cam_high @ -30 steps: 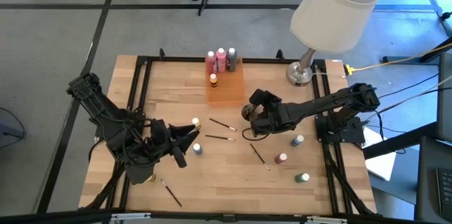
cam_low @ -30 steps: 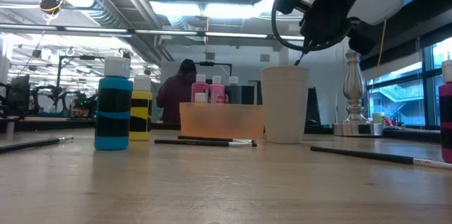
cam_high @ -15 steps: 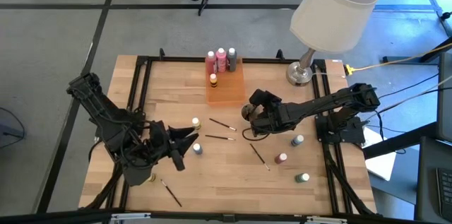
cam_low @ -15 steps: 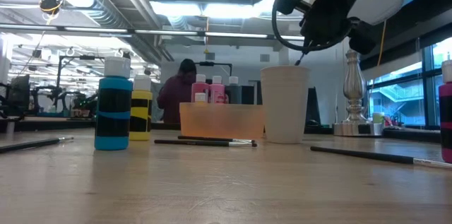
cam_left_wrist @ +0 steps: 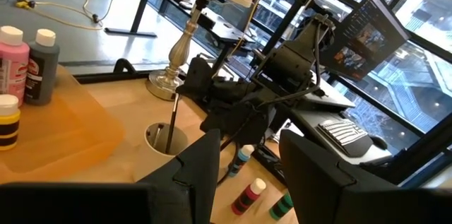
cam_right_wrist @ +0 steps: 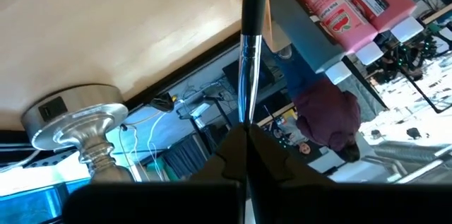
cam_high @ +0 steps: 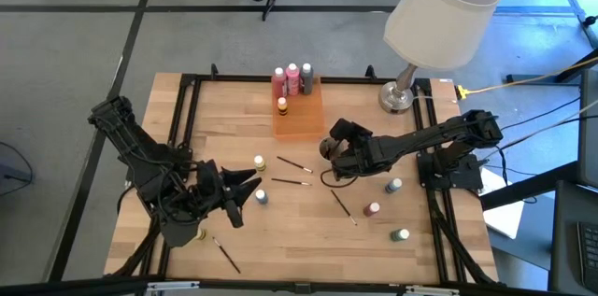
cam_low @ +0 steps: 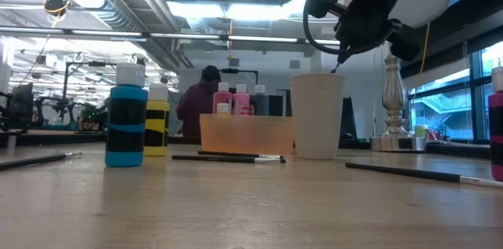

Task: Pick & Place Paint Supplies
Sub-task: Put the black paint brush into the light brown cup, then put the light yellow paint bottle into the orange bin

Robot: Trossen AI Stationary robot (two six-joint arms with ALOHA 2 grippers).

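My right gripper (cam_high: 354, 126) hangs over the pale round cup (cam_high: 326, 148), shut on a dark-handled paintbrush (cam_right_wrist: 250, 12). In the left wrist view the paintbrush (cam_left_wrist: 171, 114) slants down with its lower end inside the cup (cam_left_wrist: 164, 139). My left gripper (cam_high: 245, 186) hovers open and empty above the table's near left, between a yellow bottle (cam_high: 259, 162) and a blue bottle (cam_high: 262, 197). Pink, grey and yellow bottles stand at the far end of the orange tray (cam_high: 301, 120). Other brushes (cam_high: 291, 181) and bottles (cam_high: 372, 210) lie scattered on the wood. My right gripper pinches the paintbrush at its silver ferrule end (cam_right_wrist: 244, 107) between its two fingers, which come slanting down from the table's right. The dark handle runs on away from the fingers, down toward the cup. The brush is lifted off the table and stands steeply tilted.
A lamp with a silver base (cam_high: 396, 98) and a wide shade stands at the far right. Blue-grey (cam_high: 393, 186) and green (cam_high: 401, 235) bottles stand near the right arm. Loose brushes lie at the middle (cam_high: 341, 204) and near left (cam_high: 224, 254). A person shows in the room behind (cam_low: 198, 96).
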